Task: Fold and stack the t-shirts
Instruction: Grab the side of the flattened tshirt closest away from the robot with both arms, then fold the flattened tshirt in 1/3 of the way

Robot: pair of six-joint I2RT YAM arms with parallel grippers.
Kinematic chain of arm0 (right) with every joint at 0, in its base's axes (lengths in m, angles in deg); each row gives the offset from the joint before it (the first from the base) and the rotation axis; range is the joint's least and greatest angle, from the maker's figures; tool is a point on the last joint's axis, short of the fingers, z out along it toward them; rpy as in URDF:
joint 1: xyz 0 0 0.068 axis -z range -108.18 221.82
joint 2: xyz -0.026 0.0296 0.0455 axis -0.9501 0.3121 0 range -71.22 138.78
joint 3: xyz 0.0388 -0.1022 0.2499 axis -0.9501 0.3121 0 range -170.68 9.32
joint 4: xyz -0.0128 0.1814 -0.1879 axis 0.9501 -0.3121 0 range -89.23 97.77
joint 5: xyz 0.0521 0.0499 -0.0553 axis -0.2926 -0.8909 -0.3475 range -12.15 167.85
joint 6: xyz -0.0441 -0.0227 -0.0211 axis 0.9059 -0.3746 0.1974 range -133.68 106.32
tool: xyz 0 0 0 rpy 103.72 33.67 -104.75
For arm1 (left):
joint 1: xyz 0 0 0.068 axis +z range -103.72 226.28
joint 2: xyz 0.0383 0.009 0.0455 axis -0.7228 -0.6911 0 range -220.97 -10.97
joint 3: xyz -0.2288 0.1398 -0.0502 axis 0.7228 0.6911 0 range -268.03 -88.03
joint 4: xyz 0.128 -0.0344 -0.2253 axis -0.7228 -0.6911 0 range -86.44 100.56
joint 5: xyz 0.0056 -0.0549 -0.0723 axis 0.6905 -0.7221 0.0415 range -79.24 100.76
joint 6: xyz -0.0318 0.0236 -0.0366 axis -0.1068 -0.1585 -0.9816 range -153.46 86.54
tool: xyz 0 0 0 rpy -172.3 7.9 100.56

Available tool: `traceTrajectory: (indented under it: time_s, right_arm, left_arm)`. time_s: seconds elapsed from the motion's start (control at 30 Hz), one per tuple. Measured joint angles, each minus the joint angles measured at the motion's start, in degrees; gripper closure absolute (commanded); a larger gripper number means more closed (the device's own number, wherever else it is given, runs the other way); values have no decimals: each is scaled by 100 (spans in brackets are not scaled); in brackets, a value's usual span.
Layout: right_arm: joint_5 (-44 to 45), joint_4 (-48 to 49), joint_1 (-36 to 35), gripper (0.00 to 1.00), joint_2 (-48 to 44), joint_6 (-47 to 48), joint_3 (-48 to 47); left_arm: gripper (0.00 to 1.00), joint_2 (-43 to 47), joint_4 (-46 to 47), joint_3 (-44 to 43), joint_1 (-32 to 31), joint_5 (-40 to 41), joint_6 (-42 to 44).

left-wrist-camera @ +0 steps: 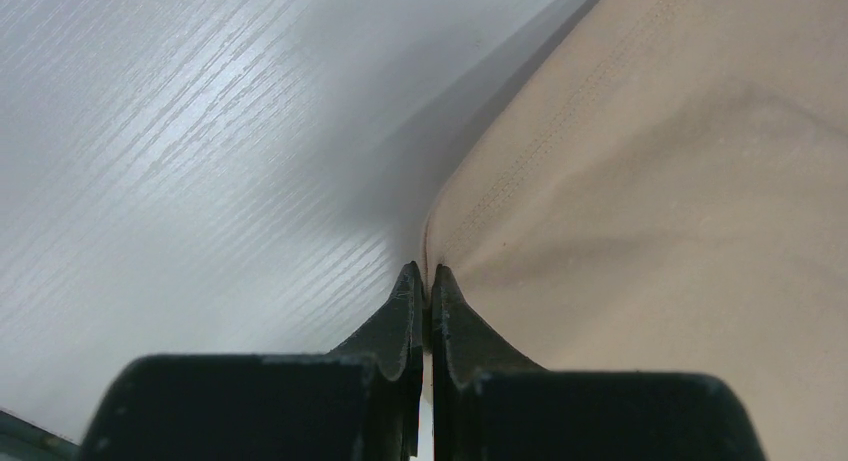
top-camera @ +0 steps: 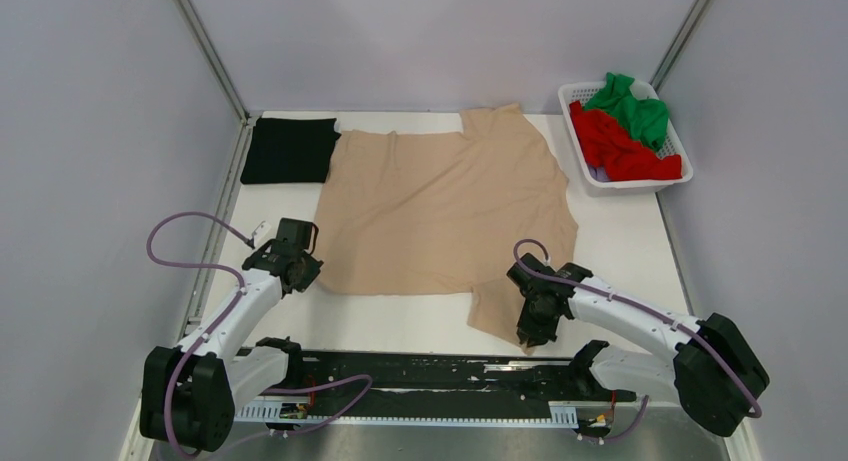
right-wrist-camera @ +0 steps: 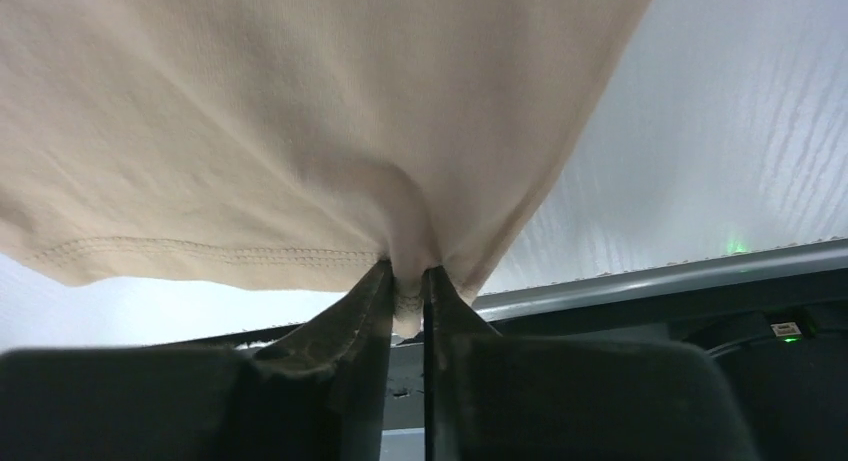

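Twice pinching beige t-shirt (top-camera: 440,206) over bench (top-camera: 620,251): clenching left pincer (left-wrist-camera: 425,274) on hem corner, right pincer (right-wrist-camera: 408,277) on sleeve edge.

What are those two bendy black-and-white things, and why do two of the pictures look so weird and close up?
Those are two robot arms, with pinching fingers instead of hands. The wide picture comes from a camera up above. The two close ones come from little cameras on each arm's wrist, so you look along the fingers. On the white table lies a spread-out beige t-shirt, with a folded black t-shirt beside it. A white basket holds a red t-shirt and a green t-shirt. The left gripper and the right gripper are each pinched shut on the beige t-shirt's near side.
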Motion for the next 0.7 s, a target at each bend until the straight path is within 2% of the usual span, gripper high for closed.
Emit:
traceTrajectory:
  time_s: [0.03,0.17,0.43,0.7]
  right_arm:
    - [11,-7,-4,100,-13,-24,-4]
    - [114,-114,-157,100,-83,-229,-28]
    - [111,-960,-1027,100,-184,-890,-247]
    - [-232,-1283,-1665,100,-807,-1556,-238]
  left_arm:
    - [100,0,-33,0,0,0,-2]
    - [100,35,-227,0,-2,-7,-24]
    - [100,516,-887,55,-2,-17,-146]
    - [100,1128,-1440,208,-4,-46,-210]
